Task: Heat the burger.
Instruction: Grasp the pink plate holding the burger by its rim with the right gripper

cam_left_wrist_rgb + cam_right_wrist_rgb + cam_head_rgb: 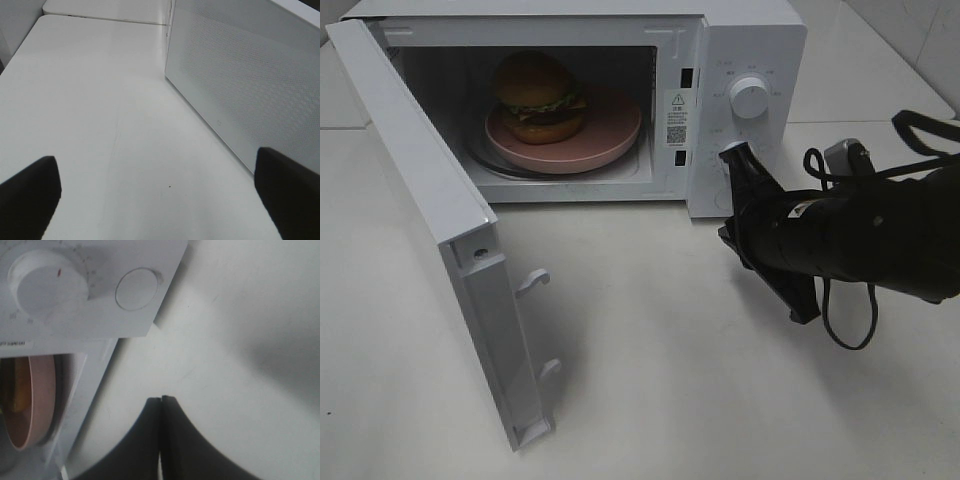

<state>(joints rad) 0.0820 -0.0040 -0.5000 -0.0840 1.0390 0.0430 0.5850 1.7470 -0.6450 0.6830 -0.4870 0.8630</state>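
Observation:
The burger (540, 97), with its brown bun, lettuce frill and dark patty, sits on a pink plate (610, 135) inside the open white microwave (750, 40). My right gripper (735, 152) is shut on nothing, with its tip just in front of the lower control panel, below the dial (750, 97). In the right wrist view its fingers (161, 401) are pressed together, below the round button (136, 288) and the dial (47, 282), with the plate's edge (37, 405) off to one side. My left gripper (156, 167) is open and empty over bare table beside the door's outer face (250, 85). The high view does not show it.
The microwave door (410, 170) stands swung wide to the left, reaching toward the table's front, with its two latch hooks (532, 283) sticking out. The white table (660, 380) spreads in front of the oven. Cables loop around my right arm (880, 240).

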